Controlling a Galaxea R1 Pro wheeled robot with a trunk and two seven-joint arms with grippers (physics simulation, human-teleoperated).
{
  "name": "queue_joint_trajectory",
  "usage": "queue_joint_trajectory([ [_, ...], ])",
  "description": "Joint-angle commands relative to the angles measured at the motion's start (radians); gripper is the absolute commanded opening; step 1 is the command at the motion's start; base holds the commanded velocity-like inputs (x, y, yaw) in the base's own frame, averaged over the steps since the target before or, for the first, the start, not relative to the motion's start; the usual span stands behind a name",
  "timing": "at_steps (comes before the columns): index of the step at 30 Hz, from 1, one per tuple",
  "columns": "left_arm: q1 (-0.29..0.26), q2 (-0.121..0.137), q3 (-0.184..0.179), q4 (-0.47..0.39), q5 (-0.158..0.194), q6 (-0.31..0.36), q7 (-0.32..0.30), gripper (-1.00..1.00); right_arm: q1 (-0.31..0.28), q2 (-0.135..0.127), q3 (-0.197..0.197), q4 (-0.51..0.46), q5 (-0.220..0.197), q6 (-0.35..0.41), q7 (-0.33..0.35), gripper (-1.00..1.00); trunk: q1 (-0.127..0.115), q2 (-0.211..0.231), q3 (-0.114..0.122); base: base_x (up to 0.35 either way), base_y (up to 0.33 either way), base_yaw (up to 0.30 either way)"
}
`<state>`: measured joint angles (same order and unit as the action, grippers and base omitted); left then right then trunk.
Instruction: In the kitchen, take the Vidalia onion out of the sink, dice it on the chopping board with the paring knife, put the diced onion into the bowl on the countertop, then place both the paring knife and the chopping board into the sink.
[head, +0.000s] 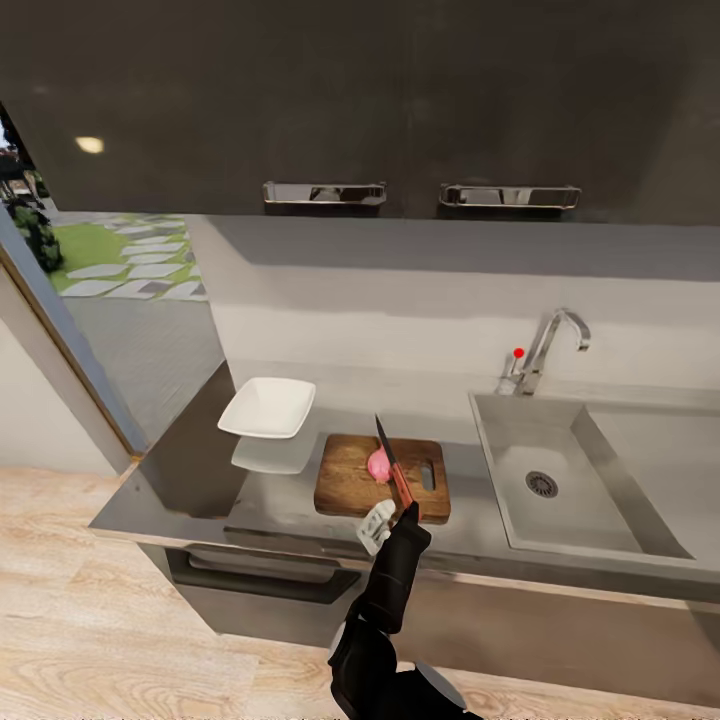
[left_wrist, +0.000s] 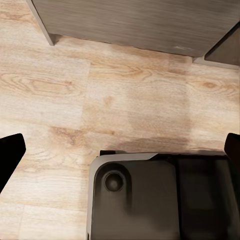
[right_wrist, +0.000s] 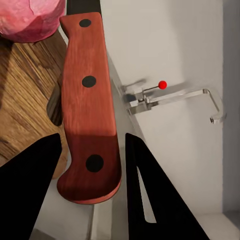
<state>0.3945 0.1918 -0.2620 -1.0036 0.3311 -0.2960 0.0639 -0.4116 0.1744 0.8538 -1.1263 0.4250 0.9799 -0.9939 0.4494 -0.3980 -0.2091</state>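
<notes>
Vidalia onion (head: 379, 465) sits on the chopping board (head: 345, 485), just beyond your right pincer (head: 405, 512), which grasps the paring knife (head: 392, 468); blade runs lengthwise beside the bulb

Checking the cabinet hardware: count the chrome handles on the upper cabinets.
2. One chrome handle is above the chopping board; the other handle is above the sink.
</notes>
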Motion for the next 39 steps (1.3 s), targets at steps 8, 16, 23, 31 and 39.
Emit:
queue_joint_trajectory([
  [8, 0.000, 0.001, -0.005, -0.003, 0.006, -0.003, 0.007, 1.00, -0.001, 0.000, 0.001, 0.000, -0.001, 0.003, -0.005, -1.00, 0.001, -0.002, -0.007, 0.000, 0.000, 0.000],
  [16, 0.000, 0.001, -0.005, -0.003, 0.006, -0.003, 0.007, 1.00, -0.001, 0.000, 0.001, 0.000, 0.000, 0.003, -0.005, -1.00, 0.001, -0.002, -0.007, 0.000, 0.000, 0.000],
  [23, 0.000, 0.001, -0.005, -0.003, 0.006, -0.003, 0.007, 1.00, -0.001, 0.000, 0.001, 0.000, 0.000, 0.003, -0.005, -1.00, 0.001, -0.002, -0.007, 0.000, 0.000, 0.000],
  [31, 0.000, 0.001, -0.005, -0.001, 0.006, -0.003, 0.007, 1.00, -0.001, 0.000, 0.001, 0.000, 0.000, 0.003, -0.005, -1.00, 0.001, -0.002, -0.007, 0.000, 0.000, 0.000],
  [39, 0.000, 0.000, -0.005, -0.001, 0.006, -0.003, 0.007, 1.00, -0.001, 0.000, 0.001, 0.000, 0.000, 0.003, -0.005, -1.00, 0.001, -0.002, -0.007, 0.000, 0.000, 0.000],
])
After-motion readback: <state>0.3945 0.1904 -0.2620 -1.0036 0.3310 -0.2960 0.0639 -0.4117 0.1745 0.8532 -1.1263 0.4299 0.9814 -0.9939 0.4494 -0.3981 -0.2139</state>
